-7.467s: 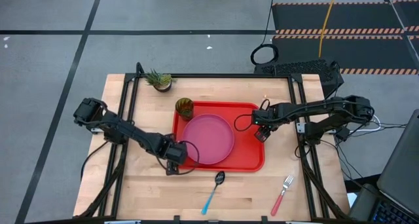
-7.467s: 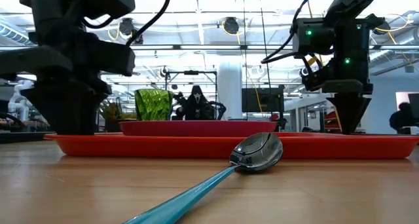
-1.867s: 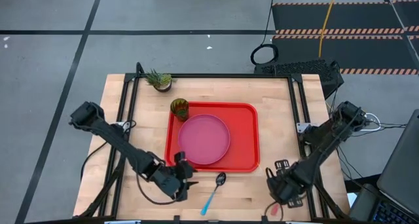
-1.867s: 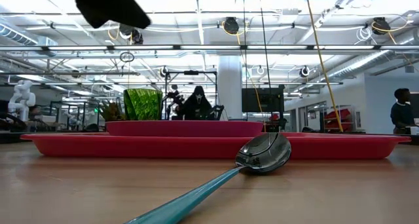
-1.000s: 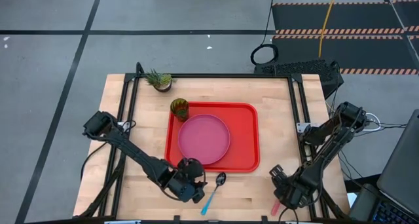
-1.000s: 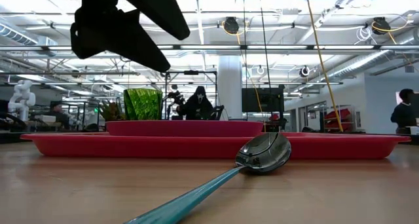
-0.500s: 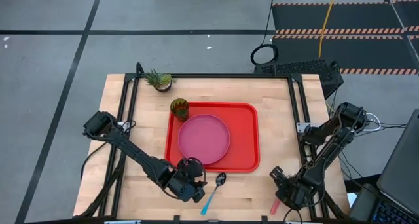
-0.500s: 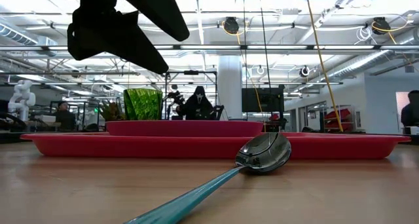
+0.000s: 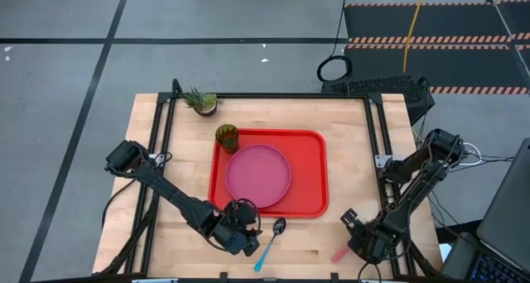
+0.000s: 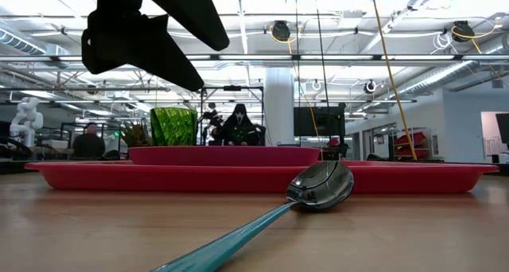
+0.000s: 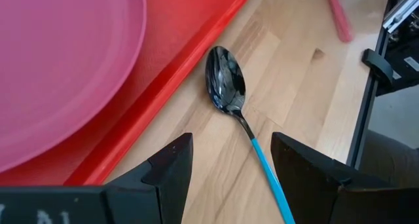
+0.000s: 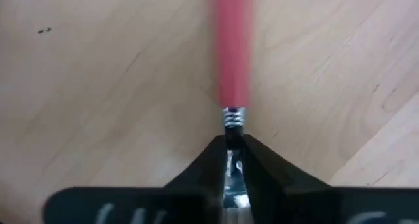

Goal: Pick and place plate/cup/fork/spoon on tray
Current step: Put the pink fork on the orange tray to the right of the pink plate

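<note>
My right hand (image 12: pixel 232 160), wide a second ago, now clamps fork (image 12: pixel 230 54) at metal neck on desk (image 12: pixel 98 106); lift to tray (image 9: pixel 312 171) next. Left hand (image 11: pixel 226 165) wide over spoon (image 11: pixel 226 83).

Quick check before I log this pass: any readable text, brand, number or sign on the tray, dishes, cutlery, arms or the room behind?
None readable.
Tray, plate, cup, spoon, fork: no print visible.
Left gripper: pale marks on its body, cut off at the picture's edge, unreadable.
Room behind in the low view: screens and fixtures too small to read.
</note>
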